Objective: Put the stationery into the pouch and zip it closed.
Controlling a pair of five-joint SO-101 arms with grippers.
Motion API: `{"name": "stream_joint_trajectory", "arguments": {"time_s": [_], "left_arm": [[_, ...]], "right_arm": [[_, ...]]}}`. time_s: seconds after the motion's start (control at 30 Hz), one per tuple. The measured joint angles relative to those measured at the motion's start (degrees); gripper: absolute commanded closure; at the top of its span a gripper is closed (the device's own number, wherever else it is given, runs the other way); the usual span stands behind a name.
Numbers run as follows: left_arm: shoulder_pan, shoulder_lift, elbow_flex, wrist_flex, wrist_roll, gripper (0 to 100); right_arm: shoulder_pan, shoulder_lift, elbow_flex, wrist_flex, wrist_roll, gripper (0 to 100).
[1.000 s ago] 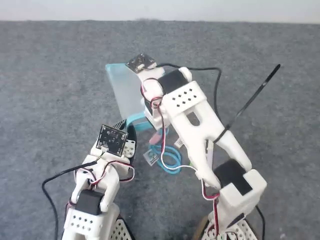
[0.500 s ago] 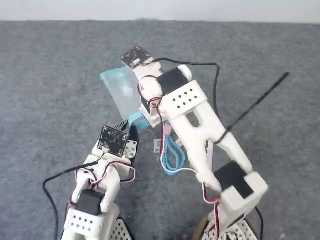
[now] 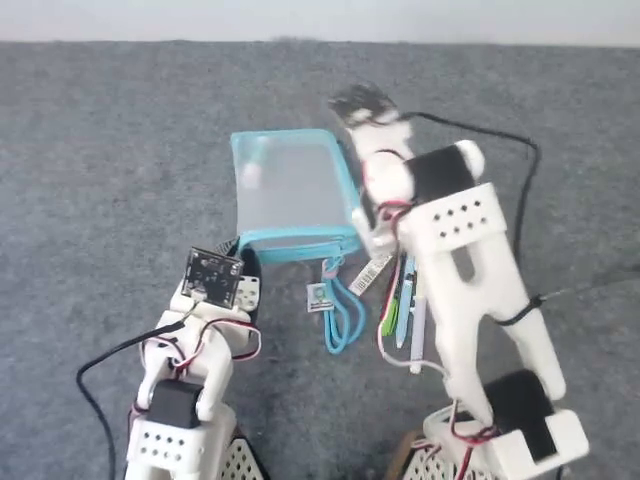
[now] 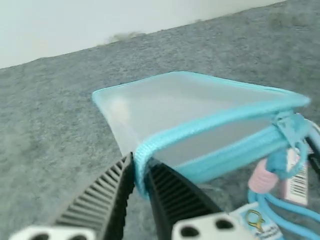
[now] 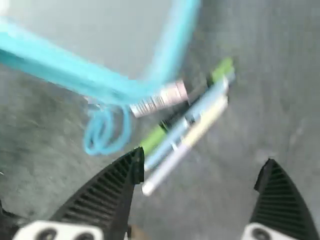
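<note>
Evidently mid-loading, the left tool (image 4: 140, 180) pinches the pouch (image 4: 190, 105) rim while the right tool (image 5: 204, 161), spread wide over the pens (image 5: 185, 125), must next grasp them.

Frosted translucent plastic pouch (image 3: 290, 190) with sky-blue zip edging and sky-blue cord loop (image 3: 343, 315); green, blue and white pens (image 3: 402, 300); speckled grey felt table (image 3: 100, 150).

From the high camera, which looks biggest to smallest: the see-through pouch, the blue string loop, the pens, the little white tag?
1. Translucent blue-edged zip pouch.
2. Blue string loop and bundle of pens, about alike.
3. Small white square tag.
</note>
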Motion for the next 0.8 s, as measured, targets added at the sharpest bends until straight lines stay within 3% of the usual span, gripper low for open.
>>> {"name": "stream_joint_trajectory", "arguments": {"time_s": [0.23, 0.6, 0.8], "left_arm": [[-2.02, 0.0, 0.0, 0.0, 0.0, 99], [-2.02, 0.0, 0.0, 0.0, 0.0, 99], [-2.02, 0.0, 0.0, 0.0, 0.0, 99]], "right_arm": [[7.65, 0.0, 22.33, -12.22, 0.0, 77.1], [9.58, 0.0, 44.92, -26.9, 3.08, 76.9], [9.41, -1.76, 49.67, -32.09, 3.16, 76.8]]}}
